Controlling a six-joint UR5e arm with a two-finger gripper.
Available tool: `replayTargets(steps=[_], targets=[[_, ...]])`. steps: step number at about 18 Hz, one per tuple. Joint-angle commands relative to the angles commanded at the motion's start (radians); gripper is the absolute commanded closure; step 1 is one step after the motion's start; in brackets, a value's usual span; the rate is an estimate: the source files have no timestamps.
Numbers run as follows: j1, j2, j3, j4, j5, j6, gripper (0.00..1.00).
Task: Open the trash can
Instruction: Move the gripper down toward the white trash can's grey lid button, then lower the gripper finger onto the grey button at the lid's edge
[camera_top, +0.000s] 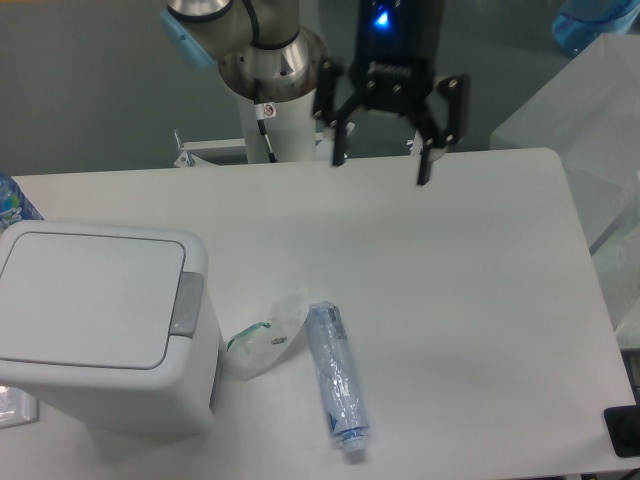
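Observation:
The trash can (100, 320) stands at the front left of the white table (460, 280). It is a boxy white bin with a flat lid (88, 296) lying shut and a grey push-button (187, 303) on its right edge. My gripper (382, 165) hangs open and empty above the far middle of the table, well away to the right of and behind the can. Its two black fingers (430, 150) point down and stand wide apart.
A crumpled white wrapper (265, 335) and an empty clear plastic bottle (335, 380) lie just right of the can. The arm's white base (270, 110) stands at the table's far edge. A translucent bag (590, 100) sits at the far right, a dark object (625, 430) at the front right corner.

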Motion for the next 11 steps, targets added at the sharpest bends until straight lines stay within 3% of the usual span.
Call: replayTargets(steps=[5,11], targets=[[-0.078,-0.075,0.005,0.005,-0.003,-0.051,0.00],[-0.158,-0.150,0.011,0.066,-0.005,-0.155,0.00]])
